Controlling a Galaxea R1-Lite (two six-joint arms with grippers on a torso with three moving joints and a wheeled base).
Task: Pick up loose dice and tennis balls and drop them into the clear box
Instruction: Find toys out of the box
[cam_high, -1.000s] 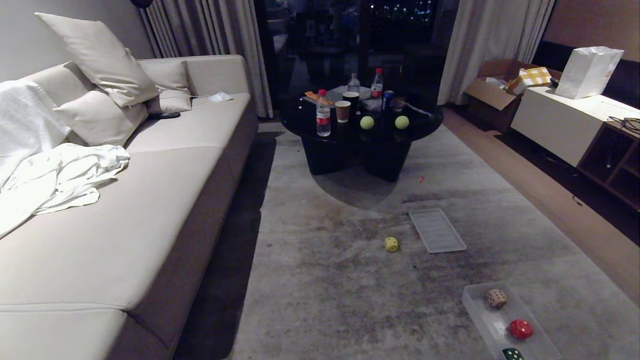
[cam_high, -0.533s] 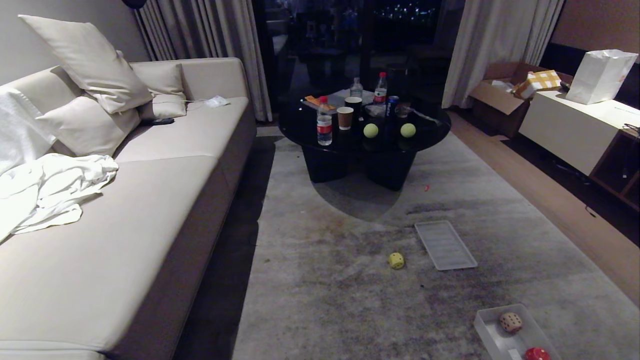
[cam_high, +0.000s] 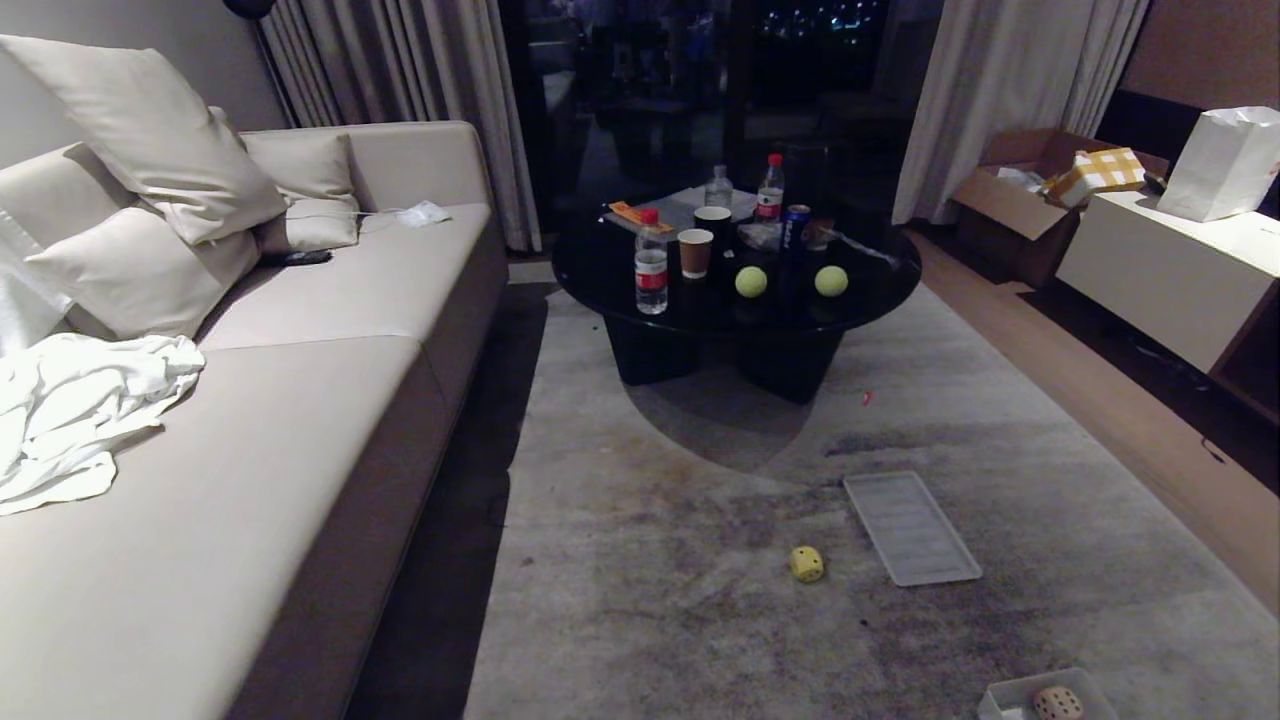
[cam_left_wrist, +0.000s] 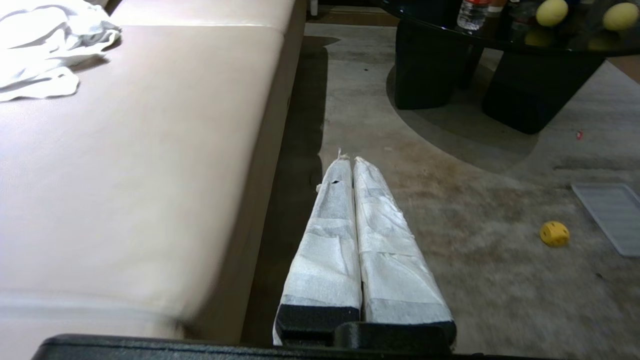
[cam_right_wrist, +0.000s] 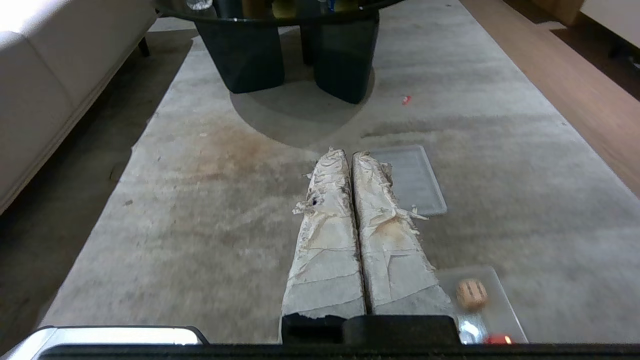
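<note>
A long beige sofa with soft pillows fills the left side of the room, and a crumpled white cloth lies on its seat. A big grey rug covers the floor beside it. At the far end of the rug stands a round black shiny table. Bottles and cups stand on it, and near its front edge sit the two fuzzy yellow-green tennis balls, a little apart from each other.

On the rug, nearer to the robot, lies a flat clear ribbed lid. Just left of the lid sits the small yellow dice with dark dots, alone on the rug. At the bottom right edge of the head view, only a corner of the clear plastic box shows. A beige dice with dots is inside it. The right wrist view also shows a bit of something red in the box.

The left gripper has white wrapped fingers pressed together, holding nothing, above the rug by the sofa. The right gripper is closed the same way, empty, above the rug near the lid and box.
</note>
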